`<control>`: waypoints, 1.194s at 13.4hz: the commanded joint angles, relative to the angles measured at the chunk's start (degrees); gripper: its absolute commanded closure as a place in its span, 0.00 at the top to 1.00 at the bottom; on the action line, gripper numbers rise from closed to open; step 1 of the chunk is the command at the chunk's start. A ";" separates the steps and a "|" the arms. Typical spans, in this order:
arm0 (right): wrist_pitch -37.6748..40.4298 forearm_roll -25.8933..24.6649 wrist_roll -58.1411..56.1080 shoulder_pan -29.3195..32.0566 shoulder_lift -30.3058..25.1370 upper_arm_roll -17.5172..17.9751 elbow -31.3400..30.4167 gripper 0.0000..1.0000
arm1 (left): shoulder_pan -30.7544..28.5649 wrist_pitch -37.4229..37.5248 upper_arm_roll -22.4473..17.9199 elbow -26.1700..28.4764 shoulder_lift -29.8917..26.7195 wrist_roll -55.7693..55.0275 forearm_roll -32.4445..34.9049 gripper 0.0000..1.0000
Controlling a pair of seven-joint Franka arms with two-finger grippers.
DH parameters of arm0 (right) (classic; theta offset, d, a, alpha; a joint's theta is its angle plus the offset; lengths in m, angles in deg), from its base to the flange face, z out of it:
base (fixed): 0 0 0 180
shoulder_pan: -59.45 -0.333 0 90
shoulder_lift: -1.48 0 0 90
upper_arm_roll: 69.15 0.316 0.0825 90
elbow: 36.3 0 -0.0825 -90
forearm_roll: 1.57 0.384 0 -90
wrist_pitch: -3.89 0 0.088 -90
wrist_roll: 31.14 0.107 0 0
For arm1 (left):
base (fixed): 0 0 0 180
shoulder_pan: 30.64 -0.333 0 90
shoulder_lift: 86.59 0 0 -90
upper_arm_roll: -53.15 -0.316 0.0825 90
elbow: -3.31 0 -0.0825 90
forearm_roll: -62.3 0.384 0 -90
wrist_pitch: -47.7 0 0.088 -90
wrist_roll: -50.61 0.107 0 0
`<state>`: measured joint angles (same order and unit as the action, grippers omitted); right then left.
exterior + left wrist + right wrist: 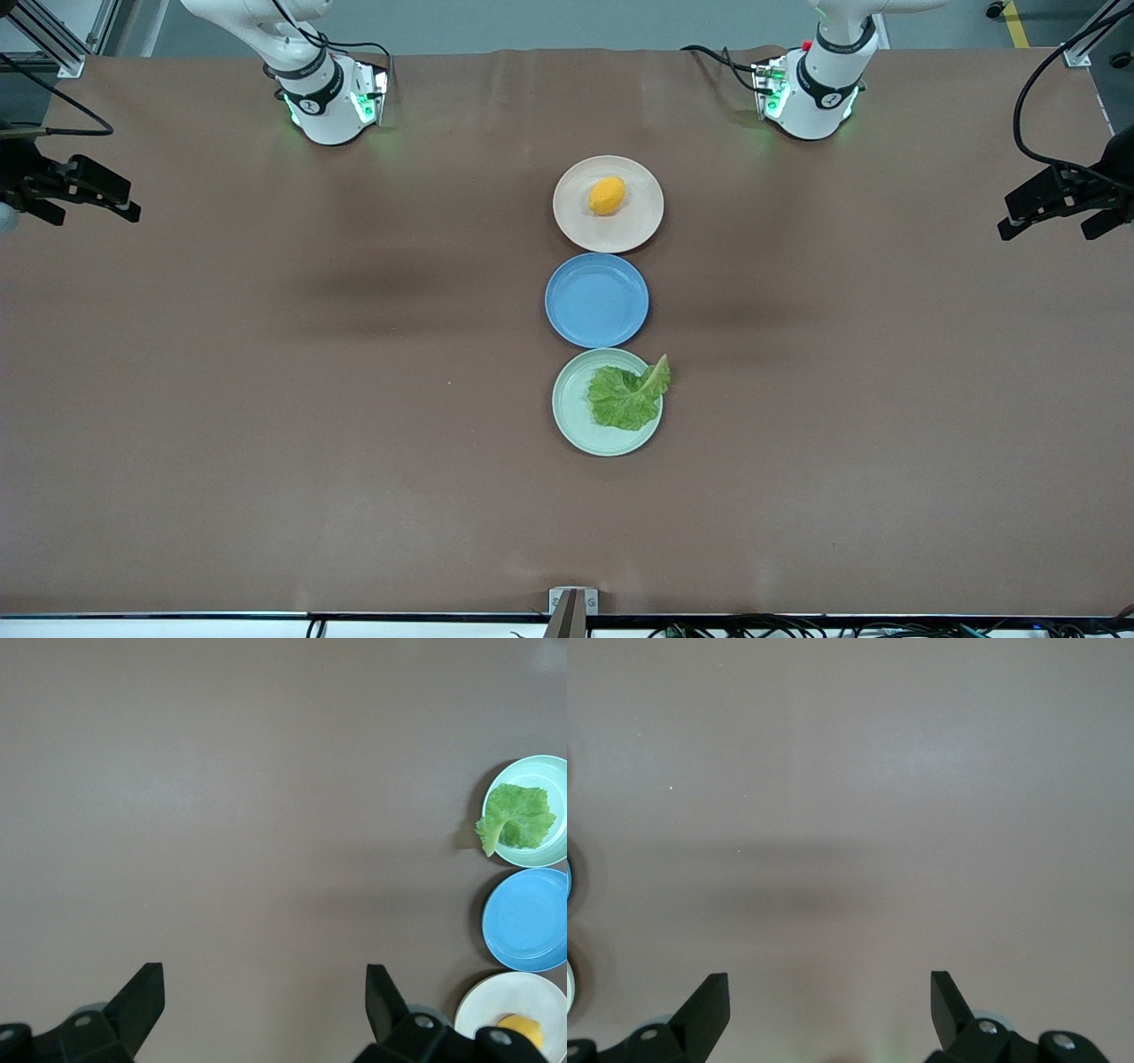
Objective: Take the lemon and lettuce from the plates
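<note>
Right, both my left gripper [264, 1014] and right gripper [829, 1019] hang spread wide over bare table while the firm, smooth lemon [607, 195] sits mid beige-pink plate [638, 226], wanting a grip across its narrow middle, and the limp lettuce [625, 397] drapes past the mint plate's [567, 403] one-o'clock rim, best pinched at its stem.

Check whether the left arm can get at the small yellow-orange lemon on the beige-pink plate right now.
Probably yes. The small yellow-orange lemon lies uncovered on the round beige-pink plate, nothing stacked beside it. The left end effector is open over bare brown table at its own end.
</note>
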<state>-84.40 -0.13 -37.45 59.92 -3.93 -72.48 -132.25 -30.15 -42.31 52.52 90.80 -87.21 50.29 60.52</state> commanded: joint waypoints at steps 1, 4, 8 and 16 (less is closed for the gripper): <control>-1.18 0.06 -2.39 -0.03 -1.89 -0.10 -2.13 1.00 | 0.21 0.89 0.29 -0.57 0.53 -0.65 -0.77 1.00; -0.92 0.06 -1.69 -0.03 -1.89 -0.10 -2.13 1.00 | 3.54 0.54 1.16 -0.83 4.21 -4.57 -0.86 1.00; -0.56 0.14 -0.37 -0.03 -1.89 -0.10 -2.13 1.00 | 10.92 -2.62 1.78 -1.27 11.94 -16.70 -0.16 1.00; -0.64 -0.12 -0.55 0.94 3.03 -0.54 0.94 1.00 | 25.07 -22.20 1.87 -3.37 27.84 -46.04 -0.60 1.00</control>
<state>-84.49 -0.16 -38.37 60.21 -3.22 -73.21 -131.95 -6.87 -61.06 54.77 90.69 -63.95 10.04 60.37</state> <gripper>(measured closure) 0.000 0.000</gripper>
